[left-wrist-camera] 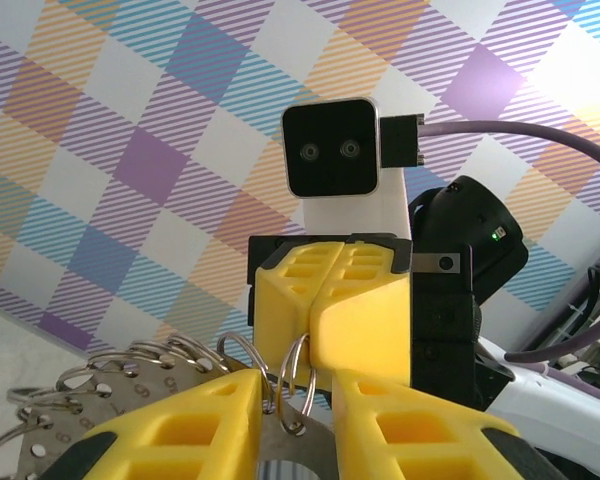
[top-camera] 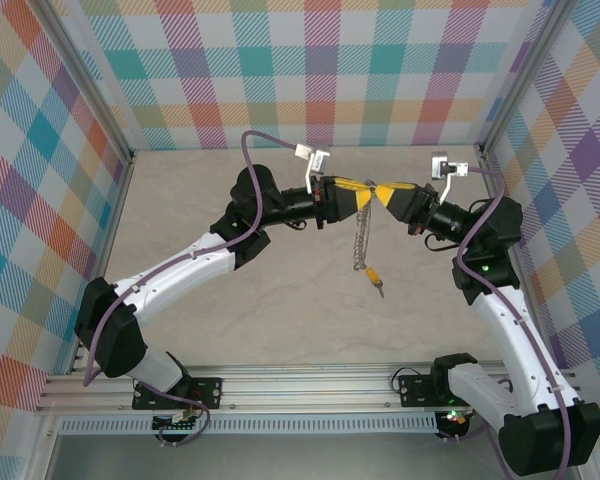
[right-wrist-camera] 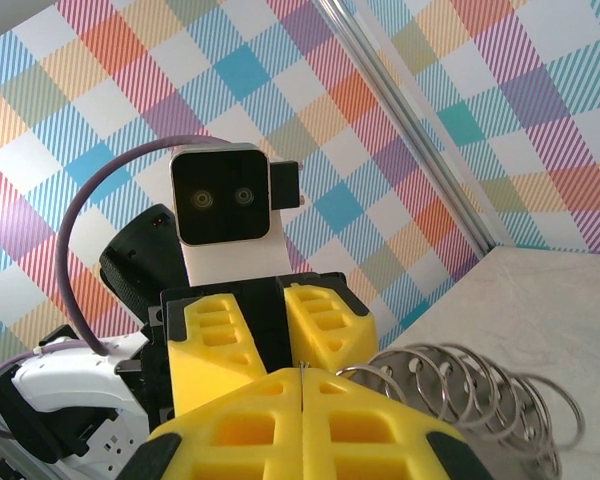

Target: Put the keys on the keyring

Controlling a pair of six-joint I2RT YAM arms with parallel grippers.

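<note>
- Ring (top-camera: 361,240) hangs in the air over mid-table; edge-on in the top view, it reads as a short chain dropping from the spot where the two grippers meet
- Key (top-camera: 376,273), yellow head with a dark blade pointing down-right, shows at the ring's lower end in the top view; too small to tell whether it is threaded on
- Ring is clear of the table (top-camera: 280,320); cannot tell whether the key is
- Left wrist view: the ring's flat silvery-grey face, dotted with small holes, lies at lower left and runs in between the left fingers (left-wrist-camera: 180,430); silvery loops (left-wrist-camera: 180,352) fringe its rim
- Right gripper (right-wrist-camera: 305,375): clenched, yellow fingers pressed together with no gap, tips at the ring's rim among the loops; it is grasping the ring
- Left gripper (left-wrist-camera: 295,395): fingers apart, with two loops and a strip of the ring in the gap; cannot tell whether the pads press on the ring or stand clear of it
- The grippers face each other tip to tip, nearly touching; the left wrist view looks straight at the other wrist's camera (left-wrist-camera: 330,150)
- Left arm (top-camera: 180,275) and right arm (top-camera: 510,330) bend in from the near edge, elbows outward
- Plaid walls (top-camera: 320,70) stand on three sides of the table
</note>
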